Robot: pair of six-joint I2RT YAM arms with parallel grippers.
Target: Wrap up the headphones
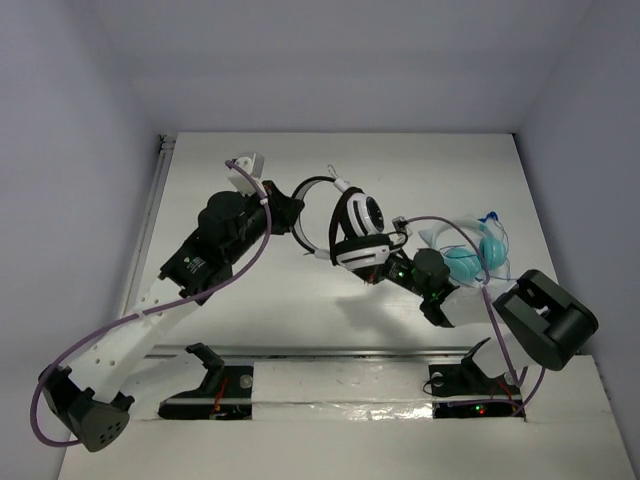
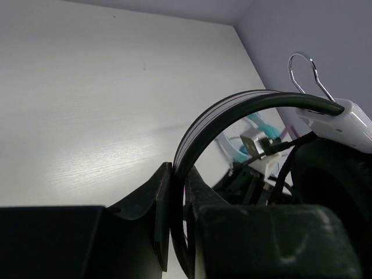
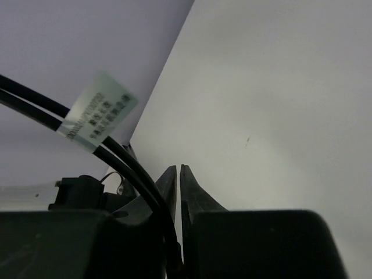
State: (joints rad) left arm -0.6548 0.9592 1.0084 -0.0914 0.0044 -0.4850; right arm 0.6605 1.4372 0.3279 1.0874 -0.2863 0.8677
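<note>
1. Held up near the middle of the white wood-grain tabletop (image 1: 250,300), between the two arms: black-and-white over-ear headphones (image 1: 358,232), with the white-rimmed earcups stacked close together.
2. Clamped edge-on in the narrow-set left gripper (image 2: 177,172): the thin black headband (image 2: 232,107), arching up and to the right into a white plastic slider piece (image 2: 351,125).
3. Just above that slider: a bent loop of bare metal wire (image 2: 303,67).
4. From overhead, gripped at the left end of the headband arc, with the earcups hanging off to the right of the left fingers.
5. Closed to a hairline slit at the tips of the right gripper (image 3: 179,170), with the thin black cable (image 3: 142,180) coming in as two strands from the upper left, dropping into that slit lower down and seemingly nipped there.
6. Stuck across both strands: a pale rectangular paper label (image 3: 99,110), its small print too blurred to read.
7. Just to the right of the right gripper in the top view: teal headphones; touching the arm or not, cannot tell.
</note>
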